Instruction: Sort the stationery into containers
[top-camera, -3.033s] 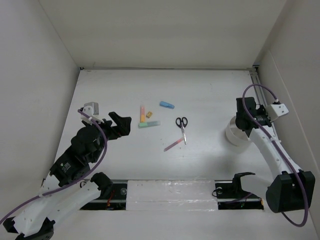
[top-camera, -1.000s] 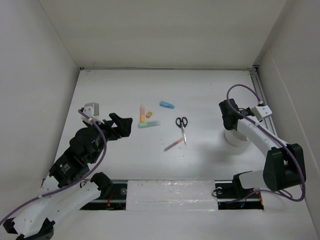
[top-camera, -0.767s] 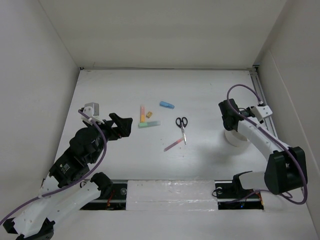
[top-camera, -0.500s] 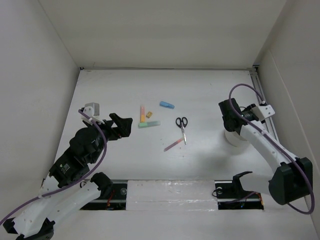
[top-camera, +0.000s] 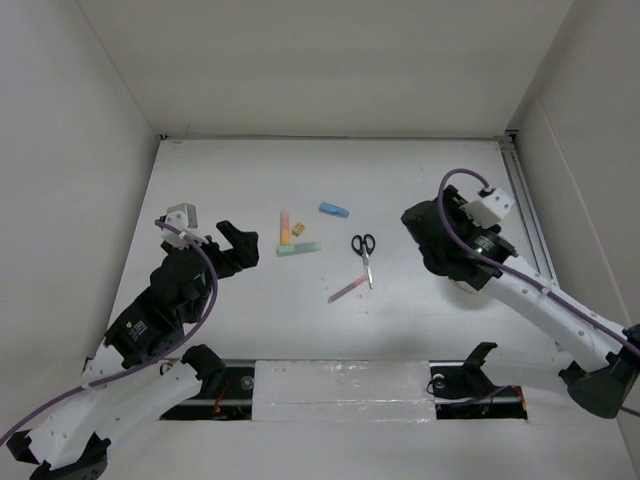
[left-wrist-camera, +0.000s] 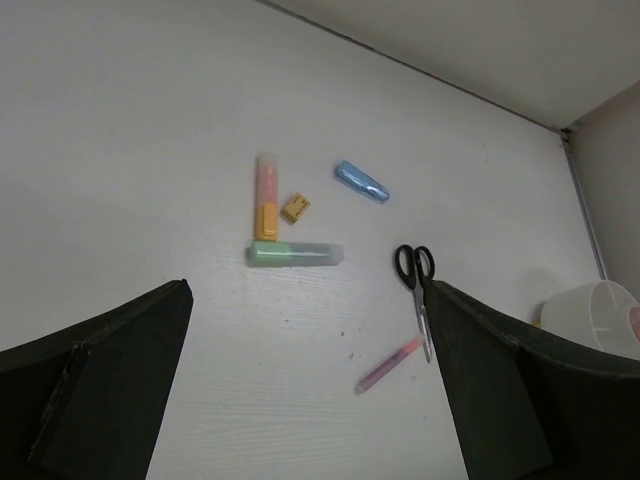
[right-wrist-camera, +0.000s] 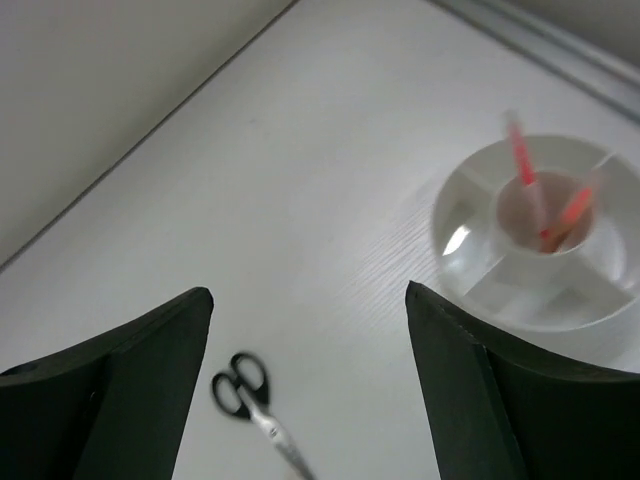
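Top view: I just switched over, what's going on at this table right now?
The right arm is sorting stationery into the white cup. Two pink pens stand in its centre compartment. The right gripper hangs between cup and scissors, fingers open and empty. The left gripper hovers open, holding nothing. On the table lie the scissors, another pink pen, a mint-green marker, a yellow-orange marker, a light-blue marker and a tiny yellow piece.

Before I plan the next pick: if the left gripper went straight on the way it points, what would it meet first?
That's unclear: the open left gripper is high above the markers, but the exact angle it points at can't be told, so neither can what it would meet first, if anything.
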